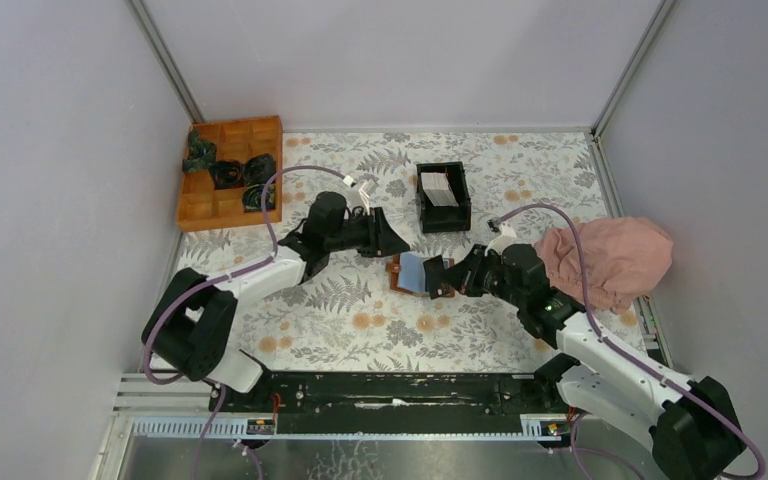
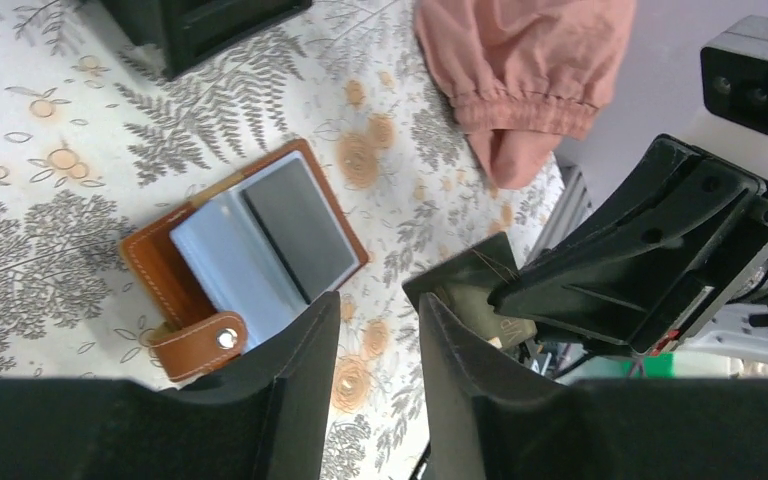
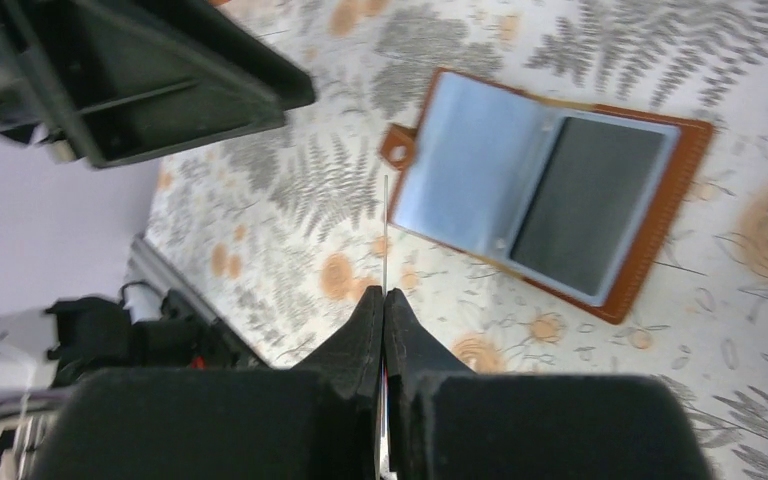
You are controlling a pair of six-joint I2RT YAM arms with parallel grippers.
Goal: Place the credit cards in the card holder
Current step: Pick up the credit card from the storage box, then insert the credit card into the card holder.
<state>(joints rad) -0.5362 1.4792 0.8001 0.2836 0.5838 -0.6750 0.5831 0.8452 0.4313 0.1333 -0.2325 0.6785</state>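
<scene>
The card holder point(image 1: 410, 271) lies open on the flowered cloth, brown leather with a pale panel and a dark grey panel point(image 2: 295, 225) facing up. My right gripper point(image 3: 384, 295) is shut on one credit card point(image 3: 385, 232), seen edge-on as a thin line, above the holder's right half. In the left wrist view that card point(image 2: 468, 292) looks dark, in shadow. My left gripper point(image 2: 378, 297) hangs open above the holder's far side point(image 1: 385, 238), nothing between its fingers. More white credit cards point(image 1: 439, 188) stand in a black box.
The black box point(image 1: 444, 222) sits just behind the holder. An orange wooden tray point(image 1: 222, 205) with dark bundles is at the back left. A pink cloth point(image 1: 610, 258) lies at the right. Both grippers are close together over the holder.
</scene>
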